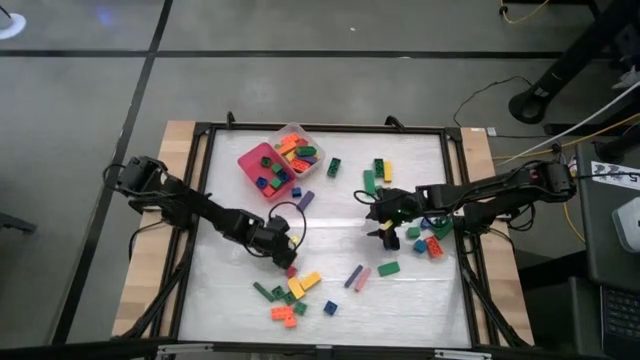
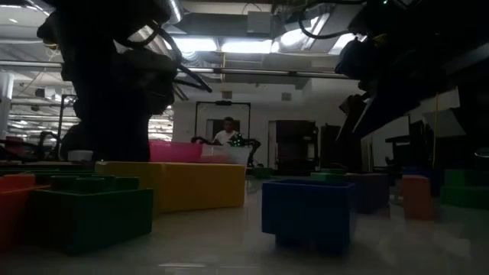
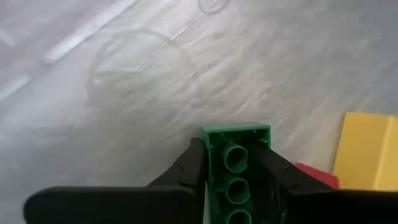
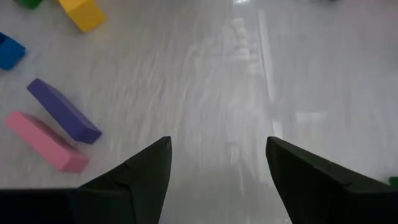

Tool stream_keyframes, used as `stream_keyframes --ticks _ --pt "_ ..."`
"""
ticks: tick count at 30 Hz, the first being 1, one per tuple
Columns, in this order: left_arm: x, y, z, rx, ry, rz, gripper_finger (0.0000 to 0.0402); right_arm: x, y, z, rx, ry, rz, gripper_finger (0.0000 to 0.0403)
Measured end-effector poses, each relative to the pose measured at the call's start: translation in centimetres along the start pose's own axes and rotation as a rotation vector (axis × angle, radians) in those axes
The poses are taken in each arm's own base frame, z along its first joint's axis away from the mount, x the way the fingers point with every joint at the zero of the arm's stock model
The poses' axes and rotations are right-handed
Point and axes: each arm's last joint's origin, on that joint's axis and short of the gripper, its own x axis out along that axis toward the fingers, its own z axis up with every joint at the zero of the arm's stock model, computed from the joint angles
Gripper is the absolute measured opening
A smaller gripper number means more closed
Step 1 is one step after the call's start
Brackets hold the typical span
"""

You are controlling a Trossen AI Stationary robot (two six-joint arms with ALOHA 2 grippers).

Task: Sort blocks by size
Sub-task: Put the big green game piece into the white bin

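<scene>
High view: the left arm reaches in from the table's left edge, elbow bent, and its left gripper (image 1: 283, 250) sits low over the white table (image 1: 330, 300) just above a loose cluster of blocks (image 1: 292, 295) near the front edge. The right arm extends from the right edge toward the centre; the right gripper (image 1: 384, 228) hangs over bare surface, with a purple bar (image 1: 353, 276) and a pink bar (image 1: 363, 279) lying side by side in front of it and more bricks scattered at its wrist. A pink tray (image 1: 255, 158) at the rear holds several small bricks, and a clear tray (image 1: 303, 136) touching it holds others. Low view: the scene is dark; studded bricks stand in the foreground, a green one (image 2: 92, 214), a long yellow one (image 2: 179, 183) and a blue squarish one (image 2: 307, 212), all smooth moulded plastic. A person (image 2: 227, 132) stands far back in the room. Left wrist view: the fingers (image 3: 186, 171) are closed on a green brick (image 3: 235, 168), its hollow tubed underside facing the camera; a yellow block (image 3: 367, 152) and a red one (image 3: 317, 175) lie just beyond. Right wrist view: the fingers (image 4: 146, 168) stand wide apart and hold nothing above the glossy table. No legible writing appears in any view.
</scene>
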Motion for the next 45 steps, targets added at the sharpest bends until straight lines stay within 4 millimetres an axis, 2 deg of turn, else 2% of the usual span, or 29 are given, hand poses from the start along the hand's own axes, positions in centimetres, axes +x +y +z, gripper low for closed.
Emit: stream_keyframes --ticks 4,11,16,20,25,30,36,45 --pt "-0.9 0.6 1.7 0.028 -0.017 -0.010 0.0072 0.0 0.0 0.3 -0.003 -0.030 0.002 0.0261" --pt "-4.2 1.9 6.3 0.093 -0.163 -0.082 0.0086 0.0 0.1 0.4 -0.005 -0.041 0.014 0.0261" --pt "-6.6 3.8 10.5 0.165 -0.372 -0.068 0.0079 0.0 0.2 0.4 -0.006 -0.038 0.068 0.0261" --pt "-7.7 5.5 14.3 0.244 -0.584 -0.033 0.0086 0.0 0.2 0.4 0.003 -0.037 0.071 0.0261" --pt "-8.3 8.3 18.1 0.314 -0.761 0.063 0.0094 -0.1 -0.1 0.6 0.117 -0.053 -0.043 0.0261" --pt "-8.3 11.0 19.6 0.308 -0.767 0.167 0.0096 -0.2 -0.8 0.4 0.222 -0.075 -0.258 0.0261" --pt "-7.7 12.8 20.5 0.293 -0.745 0.231 0.0097 -0.6 -1.9 -0.2 0.337 -0.086 -0.549 0.0261" --pt "-6.3 14.3 21.1 0.265 -0.703 0.266 0.0098 -0.8 -6.8 -0.8 0.671 -0.106 -0.612 0.0261"
